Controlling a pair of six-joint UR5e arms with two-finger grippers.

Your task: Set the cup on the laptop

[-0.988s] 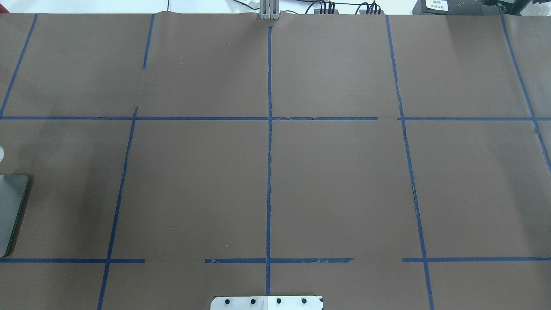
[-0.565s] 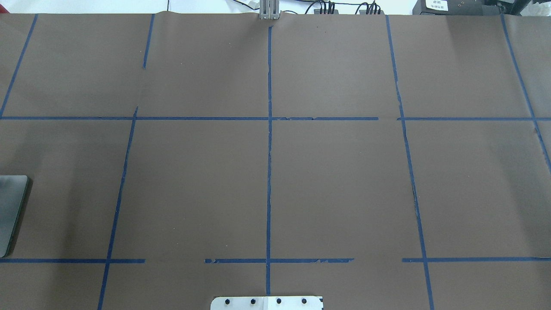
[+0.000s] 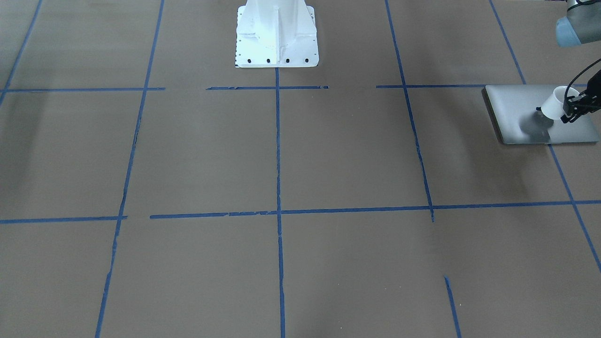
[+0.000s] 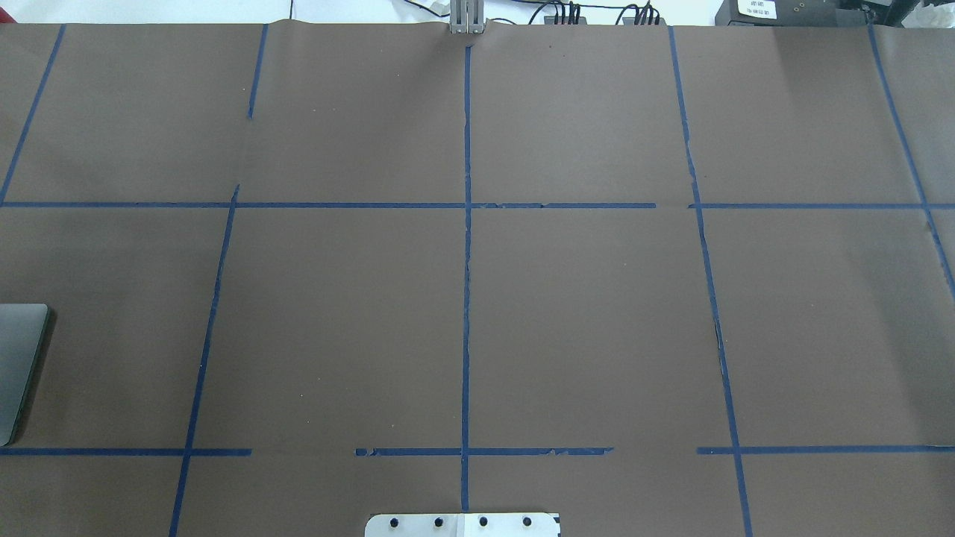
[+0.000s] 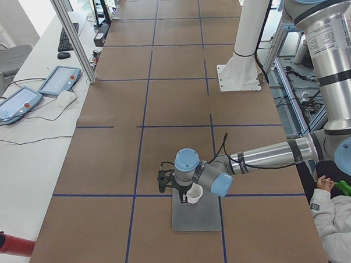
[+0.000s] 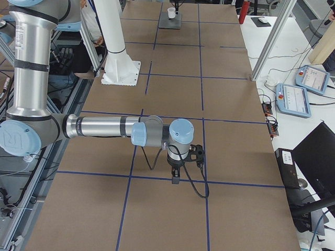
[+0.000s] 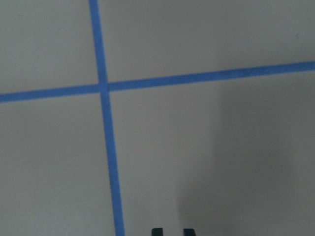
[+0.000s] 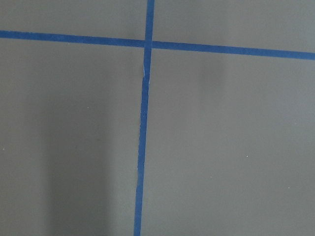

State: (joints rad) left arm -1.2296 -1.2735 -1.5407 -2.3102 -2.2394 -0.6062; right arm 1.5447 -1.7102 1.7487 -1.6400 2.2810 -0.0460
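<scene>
Well along, not finished. Has the cup (image 3: 553,104) pinched by the handle in the left claw (image 3: 574,109), clamped on it and upright, over the laptop (image 3: 512,110) near its middle. Judging by the shadow thrown apart from it on the grey slab in the front view, hanging just clear of the top rather than resting there (hard to be sure from the side views). Left to do, by that reading: lower onto the laptop, let go, back away.

No telling the state of the right claw (image 6: 176,177), open or closed. Seen only from the table's end, pointing down above a line of blue tape (image 3: 278,141), well apart from the laptop.

Working on a brown paper-covered counter (image 3: 352,155), ruled into big squares with that tape, torn and gapped in places. Bolted at the robot's edge, a white pedestal (image 3: 276,33). Beyond the counter, along a white bench: two teach pendants (image 6: 293,99) with trailing cables, and a keyboard (image 5: 63,38). From overhead, only a sliver of the laptop at the left edge, no cup and no arm at all.
</scene>
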